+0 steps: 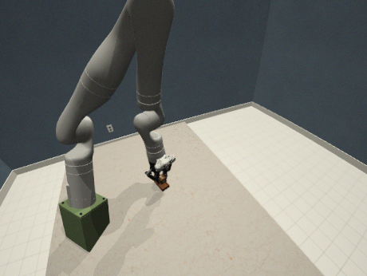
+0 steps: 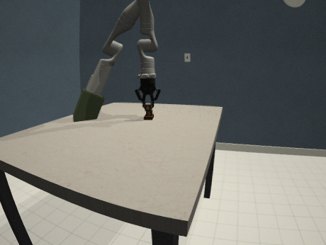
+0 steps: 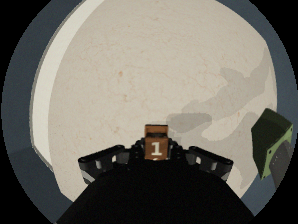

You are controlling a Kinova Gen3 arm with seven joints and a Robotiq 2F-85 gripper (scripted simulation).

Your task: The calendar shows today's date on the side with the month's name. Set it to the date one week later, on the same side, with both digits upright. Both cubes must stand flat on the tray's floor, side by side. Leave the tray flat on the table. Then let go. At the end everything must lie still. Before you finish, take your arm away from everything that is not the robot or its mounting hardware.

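1. Currently, the claw (image 1: 161, 175) (image 2: 148, 104) (image 3: 156, 143) is clamped on the "1" cube (image 1: 162, 179) (image 2: 148, 107) (image 3: 156, 148).
2. Tray (image 1: 163, 187) (image 2: 149, 117) (image 3: 156, 129) is seen below, on table (image 1: 207, 215) (image 2: 142, 152) (image 3: 140, 65); cube contact can't be told.
3. Placing step, presumably; alignment beside the other cube (image 2: 149, 112), flat seating, then release needed.

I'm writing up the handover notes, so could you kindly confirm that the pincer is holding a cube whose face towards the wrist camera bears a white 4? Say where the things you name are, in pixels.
Not quite: that digit is a 1, as the wrist view shows. It is indeed white, on the camera-facing side of the cube (image 1: 162, 178) (image 2: 148, 106) (image 3: 156, 149) held by the pincer (image 1: 162, 176) (image 2: 148, 105) (image 3: 156, 143).
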